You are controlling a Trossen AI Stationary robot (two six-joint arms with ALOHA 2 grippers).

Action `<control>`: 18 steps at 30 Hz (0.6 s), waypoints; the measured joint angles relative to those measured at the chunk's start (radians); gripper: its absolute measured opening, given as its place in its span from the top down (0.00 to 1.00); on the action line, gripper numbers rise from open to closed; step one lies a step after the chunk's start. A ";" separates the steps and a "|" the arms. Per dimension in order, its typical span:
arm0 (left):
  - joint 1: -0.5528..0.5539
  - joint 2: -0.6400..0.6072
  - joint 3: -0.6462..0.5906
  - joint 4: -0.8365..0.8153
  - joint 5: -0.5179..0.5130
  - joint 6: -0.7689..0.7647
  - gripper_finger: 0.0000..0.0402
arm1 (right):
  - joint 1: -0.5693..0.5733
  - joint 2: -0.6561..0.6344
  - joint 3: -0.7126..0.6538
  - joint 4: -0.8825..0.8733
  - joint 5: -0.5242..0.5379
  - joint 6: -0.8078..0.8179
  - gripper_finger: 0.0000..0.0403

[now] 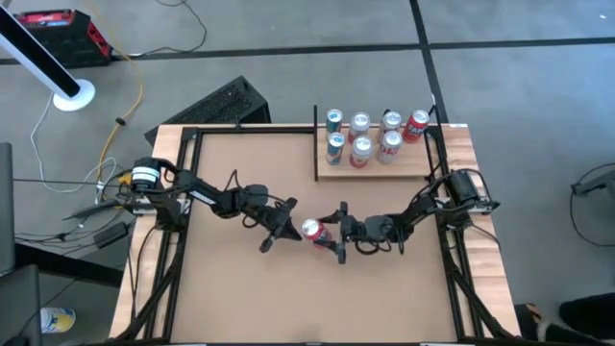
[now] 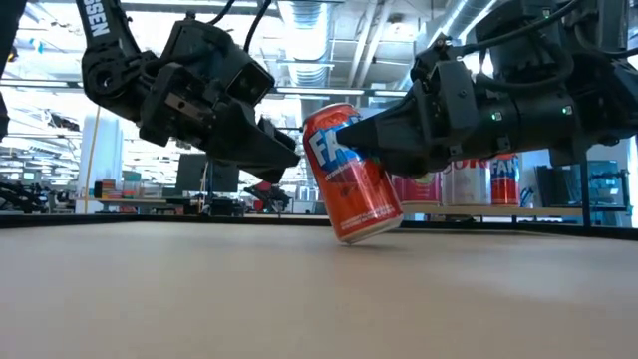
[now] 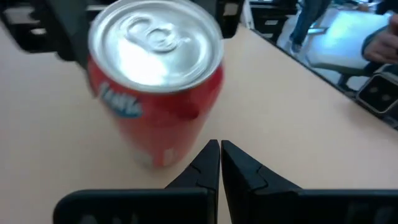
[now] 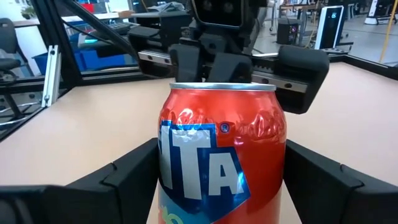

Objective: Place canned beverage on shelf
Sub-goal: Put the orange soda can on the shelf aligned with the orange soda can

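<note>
Tilted on the tabletop [image 2: 150,299] well short of the shelf [image 1: 327,173], the red can [image 2: 351,172], apparently pinched by the right gripper [image 1: 332,237], could topple if nudged by the left gripper [image 1: 279,231], whose fingers are pressed together.

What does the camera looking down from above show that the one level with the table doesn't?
Only the high view shows the whole shelf as a pale wood panel with seven cans on it, and which arm is which. Only the low view shows the red can tilted, one bottom edge lifted off the table. Both show the right gripper clamped on that can and the left gripper close beside it, shut.
</note>
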State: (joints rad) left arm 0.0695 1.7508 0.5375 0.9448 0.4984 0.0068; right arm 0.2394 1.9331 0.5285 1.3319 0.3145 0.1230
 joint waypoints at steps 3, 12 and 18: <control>-0.008 0.000 0.017 -0.008 0.018 0.000 1.00 | 0.000 0.000 0.000 0.004 0.000 0.000 0.20; -0.009 0.000 0.026 -0.013 0.013 0.010 1.00 | 0.000 -0.001 0.000 0.015 0.000 -0.001 0.20; -0.009 0.000 0.026 -0.014 0.011 0.011 1.00 | 0.000 -0.001 0.000 0.015 0.005 -0.002 0.12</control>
State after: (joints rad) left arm 0.0601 1.7508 0.5632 0.9310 0.5098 0.0177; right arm 0.2394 1.9324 0.5285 1.3468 0.3200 0.1209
